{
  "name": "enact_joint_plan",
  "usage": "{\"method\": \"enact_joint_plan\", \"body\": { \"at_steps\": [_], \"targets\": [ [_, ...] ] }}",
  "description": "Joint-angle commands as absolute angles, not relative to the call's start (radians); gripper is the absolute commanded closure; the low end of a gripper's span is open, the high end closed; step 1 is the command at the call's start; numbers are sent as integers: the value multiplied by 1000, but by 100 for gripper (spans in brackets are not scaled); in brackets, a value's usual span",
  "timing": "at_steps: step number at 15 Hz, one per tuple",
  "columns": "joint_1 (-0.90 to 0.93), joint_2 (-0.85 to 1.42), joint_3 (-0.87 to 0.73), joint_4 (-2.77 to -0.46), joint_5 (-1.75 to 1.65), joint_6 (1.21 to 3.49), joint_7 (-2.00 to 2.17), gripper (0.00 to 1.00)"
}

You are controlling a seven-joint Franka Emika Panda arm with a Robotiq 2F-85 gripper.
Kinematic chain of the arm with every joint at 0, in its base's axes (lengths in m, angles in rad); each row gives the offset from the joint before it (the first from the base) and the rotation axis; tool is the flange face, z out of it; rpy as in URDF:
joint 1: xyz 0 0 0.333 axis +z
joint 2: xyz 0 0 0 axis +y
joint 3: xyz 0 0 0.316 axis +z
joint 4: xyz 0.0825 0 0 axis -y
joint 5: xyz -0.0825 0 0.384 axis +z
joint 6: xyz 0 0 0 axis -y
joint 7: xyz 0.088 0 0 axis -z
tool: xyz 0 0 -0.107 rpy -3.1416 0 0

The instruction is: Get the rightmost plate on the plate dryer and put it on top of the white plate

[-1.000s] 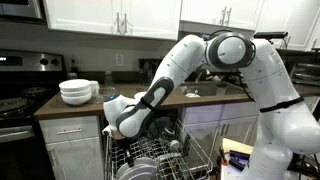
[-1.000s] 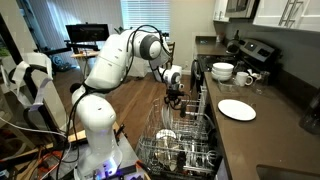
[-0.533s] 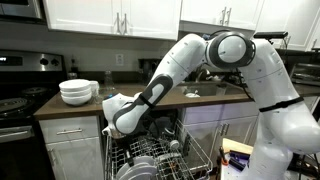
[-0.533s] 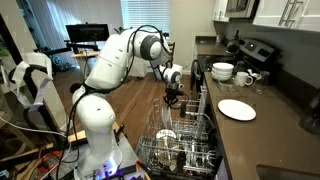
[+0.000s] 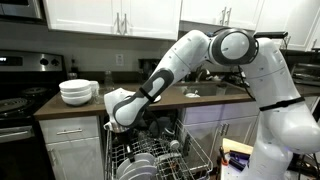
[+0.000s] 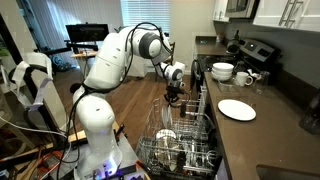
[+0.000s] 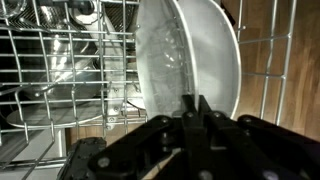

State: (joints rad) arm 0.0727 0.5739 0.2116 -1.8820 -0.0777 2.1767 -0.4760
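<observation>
Since the dryer [image 5: 200, 150] keeps its plates on edge, the fingers [image 5: 118, 127] hang pointing down just above it, placed to take a rim from the top. In an exterior view the white plate [image 6: 236, 109] lies flat on the counter [image 6: 262, 135], well to the side of the fingers [image 6: 174, 99], so the carry needs a lift first. In the wrist view the plate [image 7: 190, 55] stands upright just beyond the fingers [image 7: 190, 108], its rim at their tips. They are drawn nearly together, but I cannot tell whether they pinch it.
</observation>
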Motion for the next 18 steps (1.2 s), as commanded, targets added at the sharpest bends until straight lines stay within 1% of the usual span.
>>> {"method": "enact_joint_plan", "body": {
  "at_steps": [1,10,18],
  "targets": [
    [80,501,206,-1895,-77,2118,-452,94],
    [149,435,173,-1896,-138,2060,-308,94],
    [240,404,134,-1896,-270,1993,-102,94]
  ]
}}
